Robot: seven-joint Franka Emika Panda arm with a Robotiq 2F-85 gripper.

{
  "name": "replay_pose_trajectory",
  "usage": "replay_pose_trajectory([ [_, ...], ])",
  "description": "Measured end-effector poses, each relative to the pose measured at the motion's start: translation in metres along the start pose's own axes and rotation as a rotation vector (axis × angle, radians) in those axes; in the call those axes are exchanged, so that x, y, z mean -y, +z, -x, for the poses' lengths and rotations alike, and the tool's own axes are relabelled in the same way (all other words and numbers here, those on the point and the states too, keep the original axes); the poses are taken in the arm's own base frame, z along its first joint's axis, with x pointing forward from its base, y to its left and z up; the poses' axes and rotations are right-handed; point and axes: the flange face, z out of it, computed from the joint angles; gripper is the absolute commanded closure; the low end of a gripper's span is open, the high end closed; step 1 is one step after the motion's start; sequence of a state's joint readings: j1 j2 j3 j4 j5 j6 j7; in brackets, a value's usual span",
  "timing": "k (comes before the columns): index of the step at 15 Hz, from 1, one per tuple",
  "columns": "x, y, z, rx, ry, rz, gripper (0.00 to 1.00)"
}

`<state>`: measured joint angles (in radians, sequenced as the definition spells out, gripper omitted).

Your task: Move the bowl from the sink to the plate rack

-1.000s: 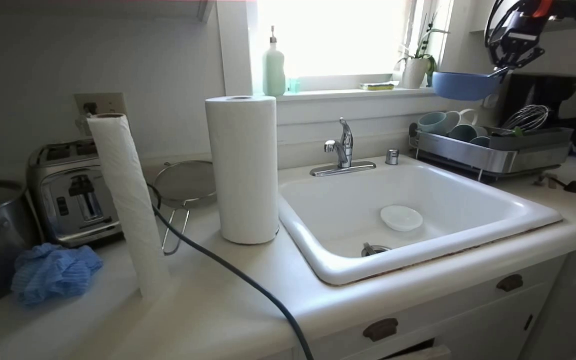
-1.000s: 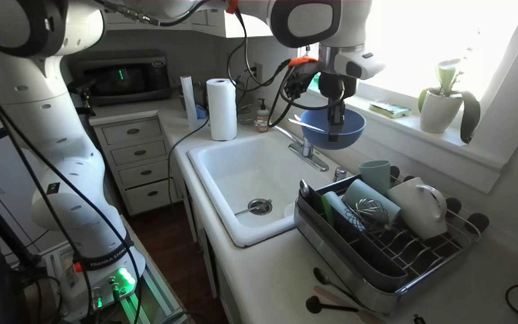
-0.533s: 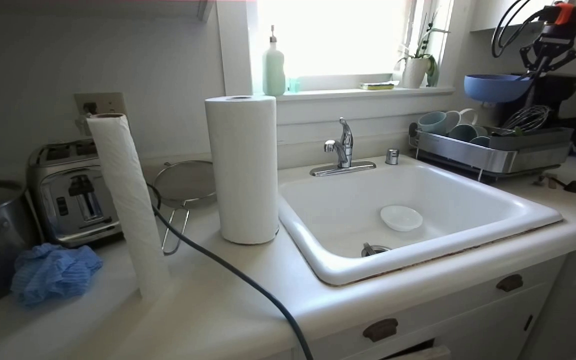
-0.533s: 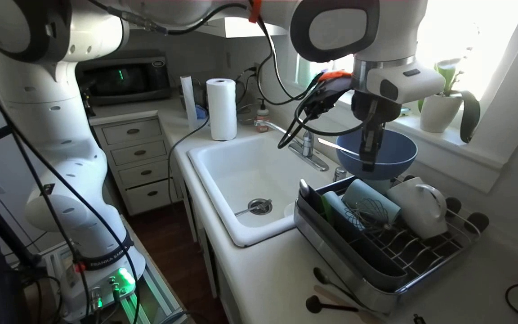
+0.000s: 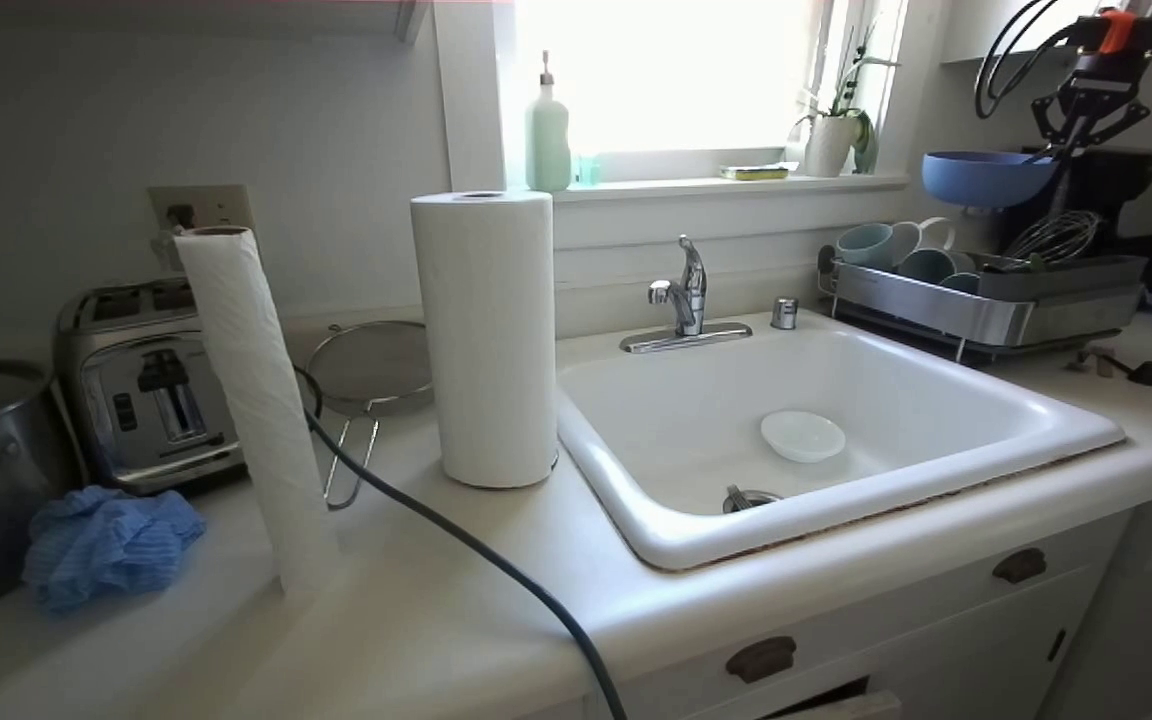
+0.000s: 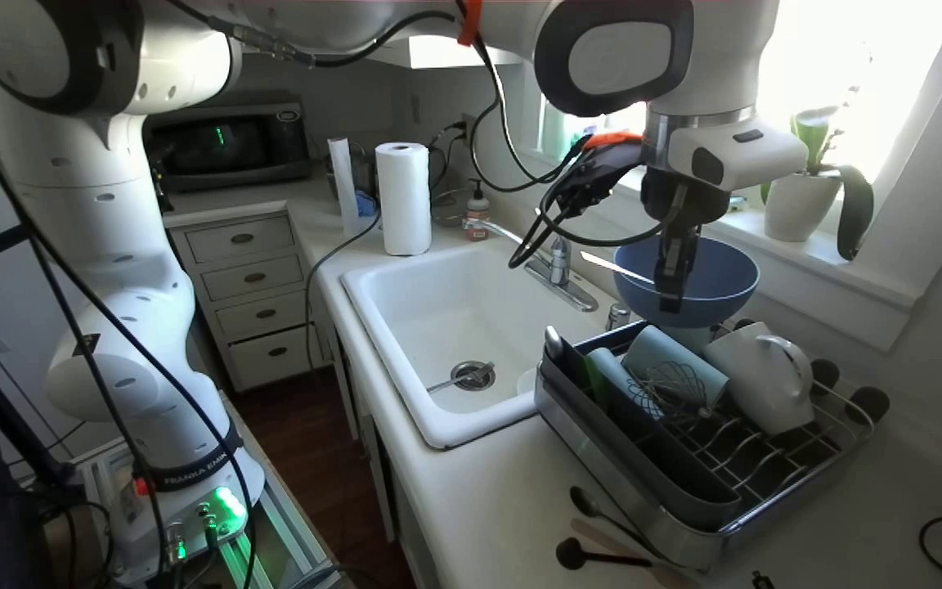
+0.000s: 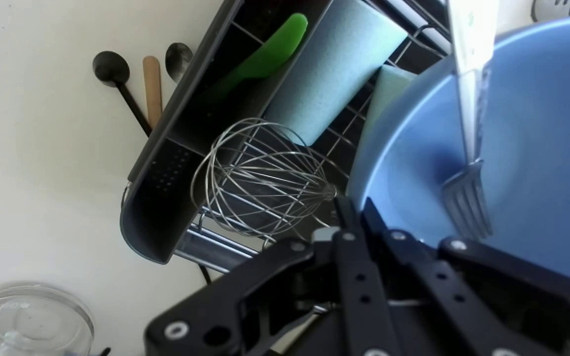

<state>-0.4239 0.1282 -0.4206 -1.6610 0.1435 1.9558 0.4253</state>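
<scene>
Blue bowl (image 7: 537, 148): held in the air over the plate rack (image 6: 626, 471), towards the right of the frame in both exterior views; out of the sink (image 5: 876, 500), not yet set down.
Claw (image 7: 359, 210): pinching one spot of the bowl's rim, lower centre of the wrist view; should the bowl's side knock one of the light-blue cups (image 7: 337, 71), it could twist in that grip.
Fork (image 7: 468, 202): leans inside the bowl, handle jutting past the rim to the top of the wrist view; a tilt or hard landing could slide it out.
Crowded rack: the cups and a white jug (image 6: 765, 380) take up room; lowered straight down, the bowl may perch on one and roll on release.
Whisk (image 7: 265, 178): just left of the claw's tips in the wrist view; its wires could snag them, though depth is hard to judge.
Base band (image 6: 193, 473): reads "FRANKA EM", lower left in an exterior view, the rest curving out of sight.
Microwave (image 6: 230, 147): badge too small to read.
</scene>
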Motion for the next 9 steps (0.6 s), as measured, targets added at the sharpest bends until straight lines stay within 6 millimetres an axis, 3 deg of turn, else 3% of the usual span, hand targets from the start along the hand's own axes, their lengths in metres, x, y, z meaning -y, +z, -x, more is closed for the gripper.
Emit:
replay_pose_trajectory([
  [9, 0.029, 0.055, -0.037, -0.043, 0.253, 0.044, 0.99],
])
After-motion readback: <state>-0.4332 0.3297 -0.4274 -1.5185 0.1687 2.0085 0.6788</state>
